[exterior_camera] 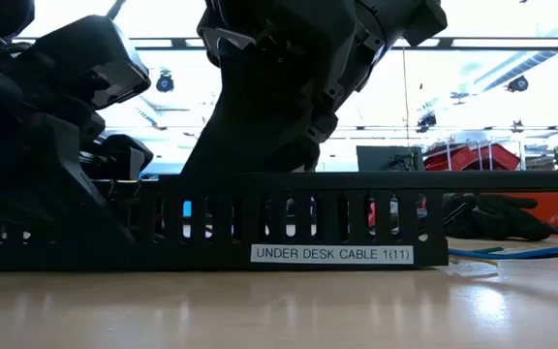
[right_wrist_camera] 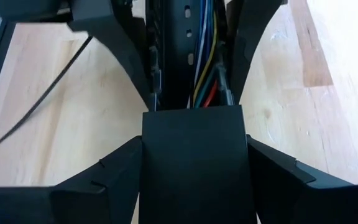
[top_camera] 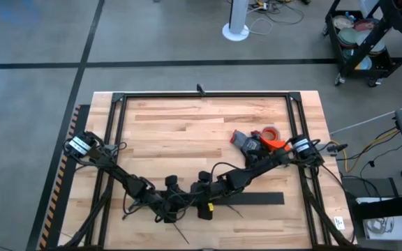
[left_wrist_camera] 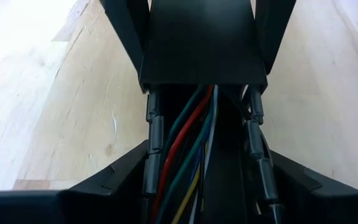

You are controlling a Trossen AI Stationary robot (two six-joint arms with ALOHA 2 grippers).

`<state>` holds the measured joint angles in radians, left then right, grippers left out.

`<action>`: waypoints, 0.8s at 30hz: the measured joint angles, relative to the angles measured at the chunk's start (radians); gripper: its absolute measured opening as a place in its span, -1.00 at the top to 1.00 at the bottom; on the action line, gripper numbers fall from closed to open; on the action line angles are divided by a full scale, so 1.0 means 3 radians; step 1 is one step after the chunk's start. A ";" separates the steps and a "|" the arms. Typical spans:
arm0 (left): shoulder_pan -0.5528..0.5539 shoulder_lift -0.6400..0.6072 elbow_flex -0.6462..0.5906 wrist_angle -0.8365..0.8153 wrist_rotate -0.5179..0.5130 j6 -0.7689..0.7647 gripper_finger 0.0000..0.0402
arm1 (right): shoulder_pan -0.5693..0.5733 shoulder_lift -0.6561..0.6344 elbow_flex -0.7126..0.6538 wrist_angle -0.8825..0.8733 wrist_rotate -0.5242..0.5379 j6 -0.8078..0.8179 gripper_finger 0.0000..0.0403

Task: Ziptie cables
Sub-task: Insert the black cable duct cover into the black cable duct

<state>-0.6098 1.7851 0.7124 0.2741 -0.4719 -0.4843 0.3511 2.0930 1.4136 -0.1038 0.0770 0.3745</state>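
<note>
1. two arms meet at the near middle of the surface (top_camera: pixel 187 132), both over the long black duct (exterior_camera: pixel 289 218) lying along the near edge.
2. my left pincer (top_camera: pixel 175 202) sits at the duct's left part; in its wrist view its fingers (left_wrist_camera: pixel 110 180) stand apart on either side of the duct, with no bare wood showing between them and its walls.
3. my right pincer (top_camera: pixel 204 199) is just beside it on the right, its fingers (right_wrist_camera: pixel 98 180) spread apart around the duct too.
4. the cables (left_wrist_camera: pixel 188 155) lie inside the duct's channel, running along it; i see red, green, yellow and blue strands.
5. one ziptie (right_wrist_camera: pixel 42 93) lies flat on the wood just beside the duct, another (top_camera: pixel 180 232) near the front edge.
6. a tape roll (top_camera: pixel 269 132) rests far right.
</note>
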 joint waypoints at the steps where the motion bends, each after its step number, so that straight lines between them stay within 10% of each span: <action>1: 0.0000 0.0000 0.0000 0.0007 -0.0009 0.0000 -0.09 | -0.0009 0.0001 -0.0001 0.0011 -0.0002 0.0007 -0.13; 24: 0.0038 0.0005 -0.0001 0.0108 -0.0022 0.0050 -0.10 | -0.0066 0.0256 0.0294 0.0063 -0.0134 -0.0024 -0.14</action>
<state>-0.5983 1.7866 0.7120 0.3065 -0.4786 -0.4694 0.3314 2.1696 1.5017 -0.0850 0.0368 0.3672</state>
